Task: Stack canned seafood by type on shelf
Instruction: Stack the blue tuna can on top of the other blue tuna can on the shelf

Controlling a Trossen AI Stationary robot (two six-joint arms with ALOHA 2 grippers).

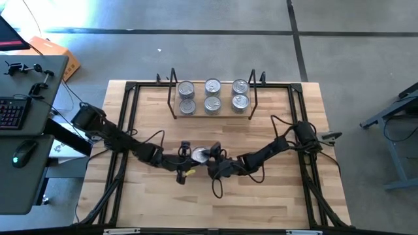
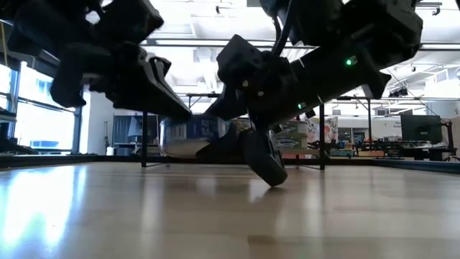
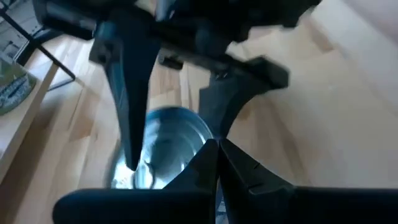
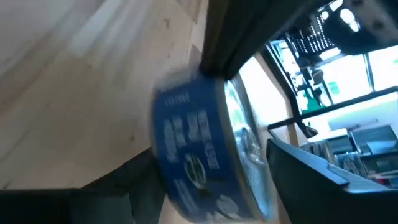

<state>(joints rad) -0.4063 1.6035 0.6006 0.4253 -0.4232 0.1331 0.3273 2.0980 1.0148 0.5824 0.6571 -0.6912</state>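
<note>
One squat blue-labelled silver-lidded tin (image 1: 199, 155) sits between the right fingers (image 1: 213, 157), spread apart; left fingers (image 1: 185, 153) pinched together, just beside. Six tins fill the wire-ended wooden shelf (image 1: 211, 113). Next: re-grip, carry shelfward.

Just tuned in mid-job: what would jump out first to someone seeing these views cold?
Both grippers meet at mid-table over a single blue-labelled tin: the left gripper shut at one side, the right gripper around it with fingers spread. Behind them, the shelf at the table's far edge holds six silver-lidded tins in three columns.
</note>
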